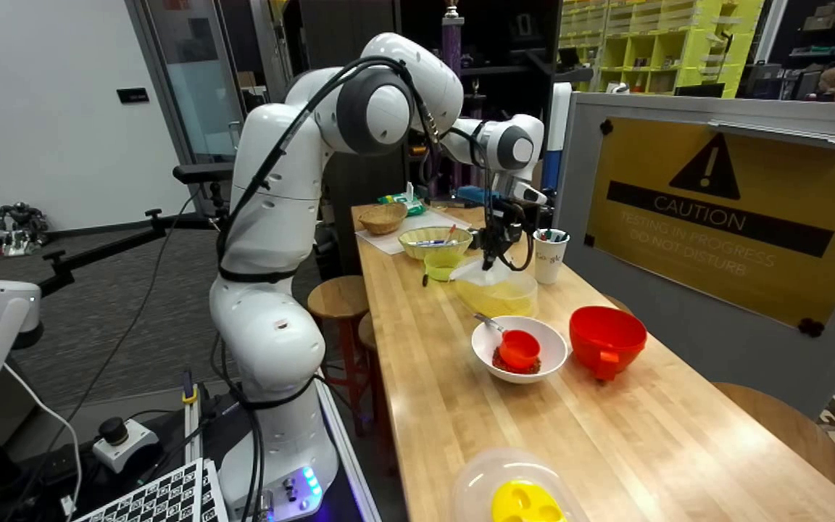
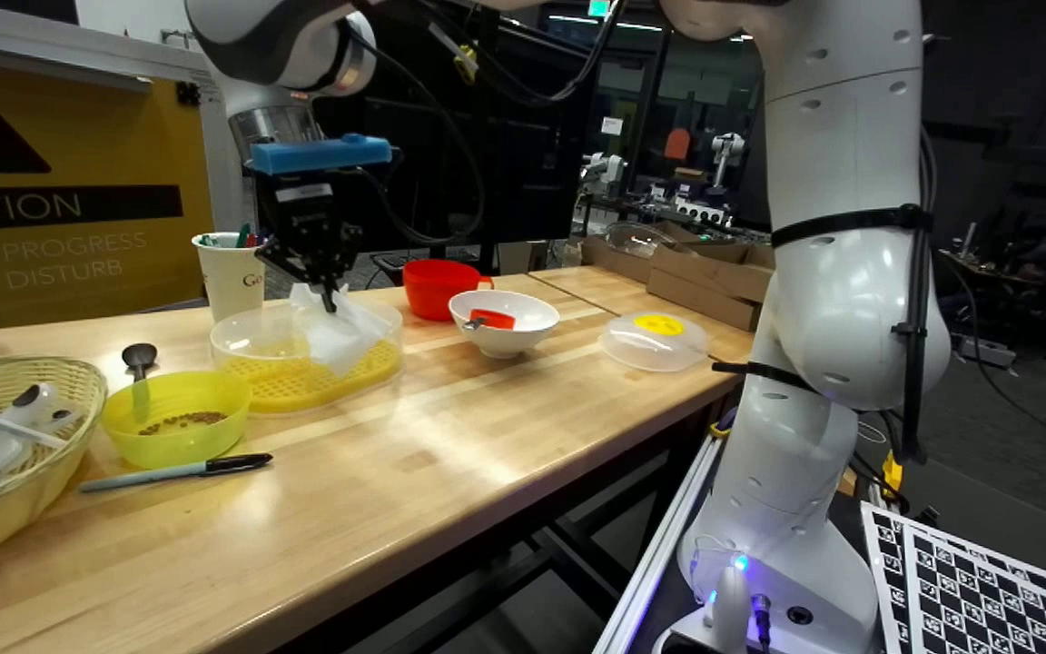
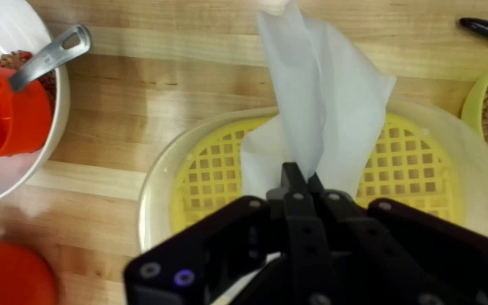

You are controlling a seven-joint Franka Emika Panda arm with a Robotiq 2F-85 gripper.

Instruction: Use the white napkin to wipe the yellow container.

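The white napkin (image 3: pixel 333 97) is crumpled and pinched between the fingertips of my gripper (image 3: pixel 301 173). It hangs over the yellow container (image 3: pixel 210 173), a low, wide, translucent container with a yellow grid in its bottom. In an exterior view, my gripper (image 2: pixel 330 302) points down above the container (image 2: pixel 305 395), and the napkin (image 2: pixel 341 336) hangs inside its outline. I cannot tell whether the napkin touches the grid. In another exterior view, my gripper (image 1: pixel 490 259) is above the container (image 1: pixel 501 299). The wrist view shows part of the napkin reaching past the container's rim.
A white bowl (image 2: pixel 507 343) with a red scoop and a red bowl (image 2: pixel 441 291) stand beside the container. A white cup (image 2: pixel 231 277) with pens stands close behind. A bright yellow bowl (image 2: pixel 178 445), a marker (image 2: pixel 178 472) and a basket (image 2: pixel 42 463) stand on the other side.
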